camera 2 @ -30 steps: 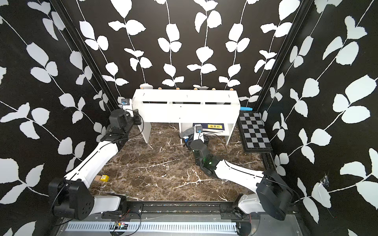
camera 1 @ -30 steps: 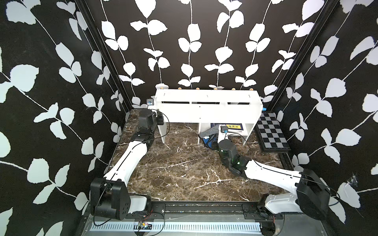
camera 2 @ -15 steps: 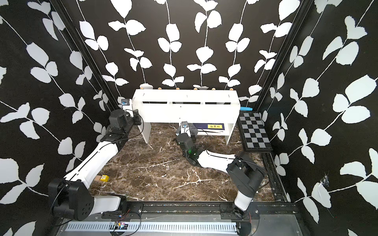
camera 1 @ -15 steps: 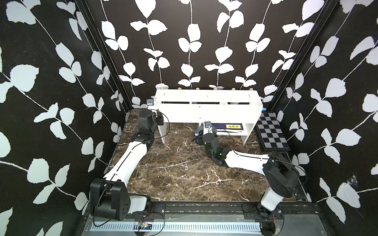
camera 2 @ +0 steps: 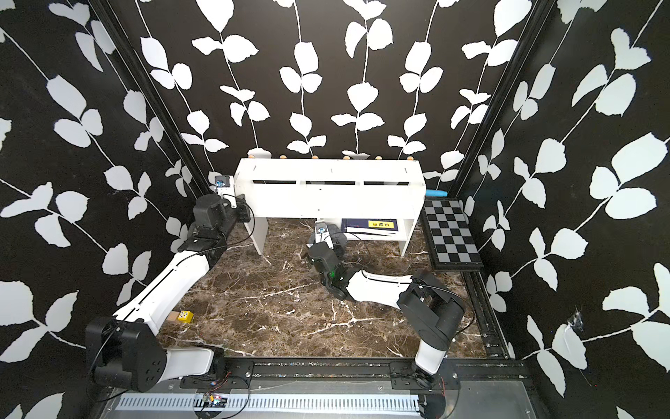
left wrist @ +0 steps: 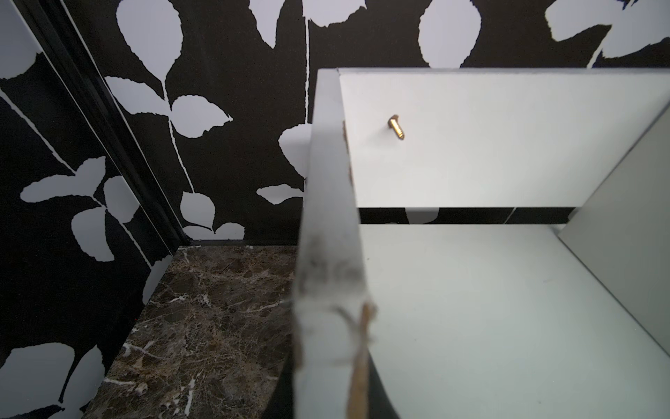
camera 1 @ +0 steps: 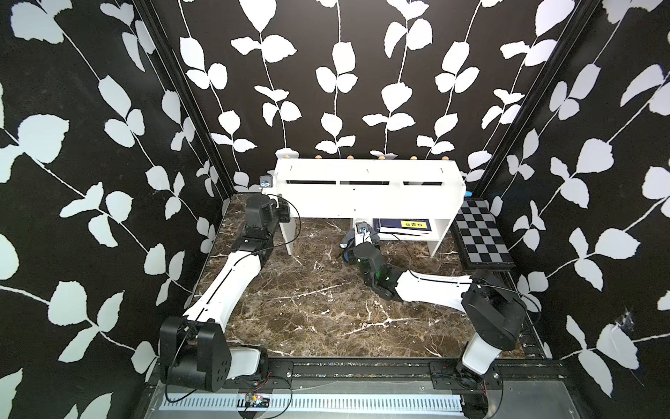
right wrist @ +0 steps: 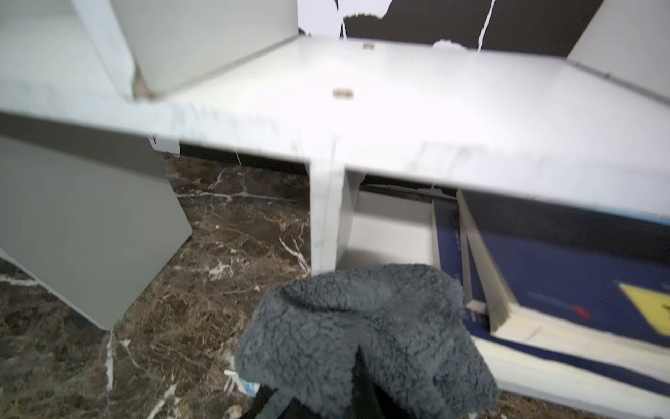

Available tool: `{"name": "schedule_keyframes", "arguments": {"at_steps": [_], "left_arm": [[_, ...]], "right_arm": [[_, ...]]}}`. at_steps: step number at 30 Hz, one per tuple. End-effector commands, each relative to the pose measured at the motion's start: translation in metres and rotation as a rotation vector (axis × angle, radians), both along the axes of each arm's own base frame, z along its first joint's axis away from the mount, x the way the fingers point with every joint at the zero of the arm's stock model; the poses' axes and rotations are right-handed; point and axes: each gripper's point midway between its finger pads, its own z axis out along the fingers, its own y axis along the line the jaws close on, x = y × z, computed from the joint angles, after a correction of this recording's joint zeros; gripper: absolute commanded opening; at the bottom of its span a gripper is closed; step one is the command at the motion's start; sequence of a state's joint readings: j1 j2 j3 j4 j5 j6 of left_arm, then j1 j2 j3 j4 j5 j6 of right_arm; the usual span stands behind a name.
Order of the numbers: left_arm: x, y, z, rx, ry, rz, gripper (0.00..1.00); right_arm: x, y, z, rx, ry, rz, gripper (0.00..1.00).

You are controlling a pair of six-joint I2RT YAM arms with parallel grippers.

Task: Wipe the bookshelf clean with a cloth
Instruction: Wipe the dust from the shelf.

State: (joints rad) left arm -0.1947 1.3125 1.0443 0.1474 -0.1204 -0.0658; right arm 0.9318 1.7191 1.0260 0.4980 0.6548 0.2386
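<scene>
The white bookshelf point(camera 1: 369, 197) point(camera 2: 326, 199) stands against the back wall in both top views. My left gripper point(camera 1: 284, 212) point(left wrist: 328, 381) is shut on the front edge of its left side panel point(left wrist: 326, 254), which runs between the dark fingers. The grey cloth point(right wrist: 362, 326) point(camera 1: 350, 240) is bunched over my right gripper point(right wrist: 359, 362) point(camera 1: 362, 235), which is shut on it. That gripper is held above the floor in front of the shelf's middle upright point(right wrist: 326, 217), just below the shelf board point(right wrist: 435, 109). A bit of the cloth's blue side point(camera 1: 348, 257) shows.
A dark blue book with a yellow label point(camera 1: 406, 225) point(right wrist: 580, 283) lies in the lower right compartment. A black-and-grey checkered board point(camera 1: 480, 239) lies right of the shelf. A small yellow block point(camera 2: 186, 316) sits on the marble floor by the left arm.
My right arm has swung left along the front of the shelf, carrying the cloth from before the lower compartment to the middle upright. The left arm has not moved.
</scene>
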Motion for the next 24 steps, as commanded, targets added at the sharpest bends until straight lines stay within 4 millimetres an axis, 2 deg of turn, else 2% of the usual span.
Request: {"name": "schedule_keyframes", "arguments": {"at_steps": [1, 5, 10, 14, 16, 19, 24], "left_arm": [[-0.006, -0.001, 0.01, -0.031, -0.031, 0.002, 0.0], [-0.007, -0.001, 0.012, -0.031, -0.035, 0.002, 0.0], [-0.006, 0.002, 0.011, -0.024, -0.031, 0.018, 0.0], [-0.007, 0.002, 0.011, -0.024, -0.03, 0.015, 0.0], [-0.006, 0.002, 0.011, -0.023, -0.03, 0.018, 0.0], [-0.006, 0.003, 0.009, -0.016, -0.028, 0.025, 0.0], [-0.006, 0.003, 0.01, -0.019, -0.029, 0.022, 0.0]], "right_arm": [[0.008, -0.008, 0.052, 0.049, -0.101, -0.045, 0.0], [0.008, -0.004, 0.043, 0.069, -0.079, -0.025, 0.0], [-0.004, 0.01, -0.003, 0.061, 0.009, 0.039, 0.0], [-0.021, 0.009, -0.024, 0.006, 0.029, 0.054, 0.0], [-0.029, -0.003, -0.029, -0.001, 0.034, 0.042, 0.0], [-0.041, -0.034, -0.042, -0.046, 0.04, -0.009, 0.0], [-0.05, -0.113, -0.038, -0.179, -0.031, -0.255, 0.0]]}}
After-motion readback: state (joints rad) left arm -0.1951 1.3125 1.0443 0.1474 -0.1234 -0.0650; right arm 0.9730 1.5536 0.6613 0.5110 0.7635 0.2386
